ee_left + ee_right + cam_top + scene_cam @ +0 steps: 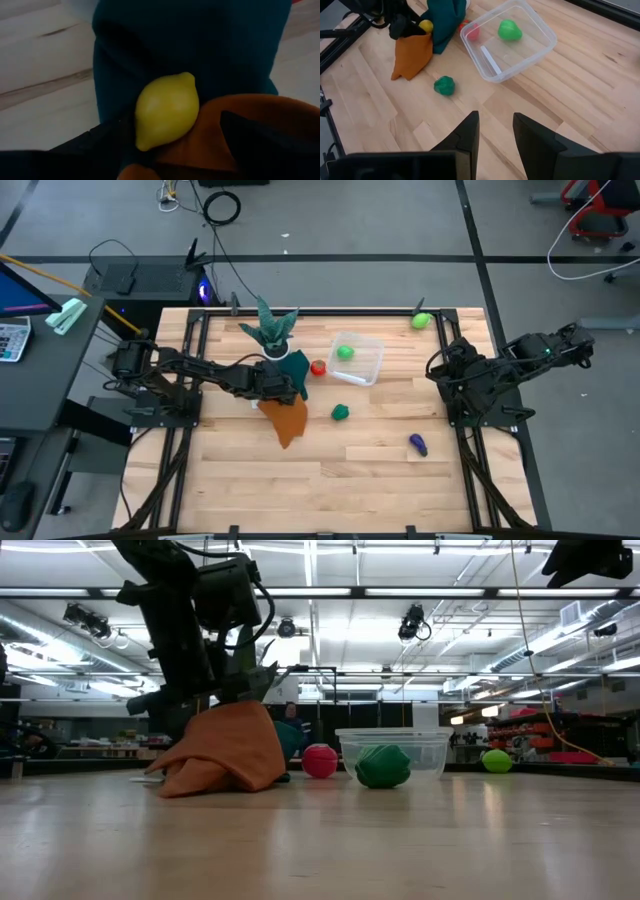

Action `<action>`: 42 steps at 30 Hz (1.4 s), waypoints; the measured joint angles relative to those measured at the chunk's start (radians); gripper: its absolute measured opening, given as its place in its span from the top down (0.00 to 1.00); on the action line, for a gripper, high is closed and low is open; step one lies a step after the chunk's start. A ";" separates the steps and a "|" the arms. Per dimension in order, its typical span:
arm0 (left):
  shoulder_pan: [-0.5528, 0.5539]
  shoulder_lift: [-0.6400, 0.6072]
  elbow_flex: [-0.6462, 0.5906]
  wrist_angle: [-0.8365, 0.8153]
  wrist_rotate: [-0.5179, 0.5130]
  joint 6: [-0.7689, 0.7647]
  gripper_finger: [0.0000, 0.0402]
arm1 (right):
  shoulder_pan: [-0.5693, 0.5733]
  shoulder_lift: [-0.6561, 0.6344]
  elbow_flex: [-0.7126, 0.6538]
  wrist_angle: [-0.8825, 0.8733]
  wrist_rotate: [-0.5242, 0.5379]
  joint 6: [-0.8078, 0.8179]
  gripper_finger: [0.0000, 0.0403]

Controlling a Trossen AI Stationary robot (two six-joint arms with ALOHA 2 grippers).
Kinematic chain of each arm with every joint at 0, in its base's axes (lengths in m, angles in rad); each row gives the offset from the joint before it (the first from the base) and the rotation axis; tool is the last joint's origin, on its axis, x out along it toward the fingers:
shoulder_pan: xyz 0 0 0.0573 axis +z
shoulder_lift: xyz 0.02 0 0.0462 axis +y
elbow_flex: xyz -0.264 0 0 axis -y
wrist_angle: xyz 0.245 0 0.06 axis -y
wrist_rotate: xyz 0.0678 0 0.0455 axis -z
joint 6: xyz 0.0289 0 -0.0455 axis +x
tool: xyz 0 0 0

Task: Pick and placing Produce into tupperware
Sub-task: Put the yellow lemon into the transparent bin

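Two arms show in the high view, and only the left gripper [283,387] is at work, reaching over the teal cloth [297,370] and orange cloth [286,420] left of the tupperware [372,365]. One light green piece [345,352] already lies in the box; a red piece [318,367] sits just beside its left wall, a dark green piece [341,412] lies near its near side, a purple piece [418,444] is well apart toward the near right, and another light green piece [421,321] rests at the far right. The right gripper [447,365] waits at the table's right edge.

From table height, the left arm [190,620] comes down behind the orange cloth, left of the red piece and the box.

Past the left wrist, a yellow lemon [166,116] lies on the cloths directly between the spread fingers [112,142], long axis tilted across the gap. The fingers flank it, not yet pinching.

The right wrist view shows that gripper's own fingers [465,137] only narrowly parted, holding nothing. The left arm is plainly nearer the lemon; the box lies to its right.
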 joint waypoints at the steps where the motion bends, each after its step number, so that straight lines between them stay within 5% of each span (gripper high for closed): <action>1: 0.000 0.000 0.000 0.002 0.000 0.002 0.24 | 0.000 0.000 0.000 0.000 0.000 0.000 0.79; 23: 0.000 -0.001 0.000 0.009 -0.023 0.043 0.59 | 0.000 0.000 0.000 0.000 0.000 0.000 0.79; 42: -0.002 -0.008 0.000 0.013 -0.017 0.044 0.57 | 0.000 0.000 0.000 0.000 0.000 -0.001 0.79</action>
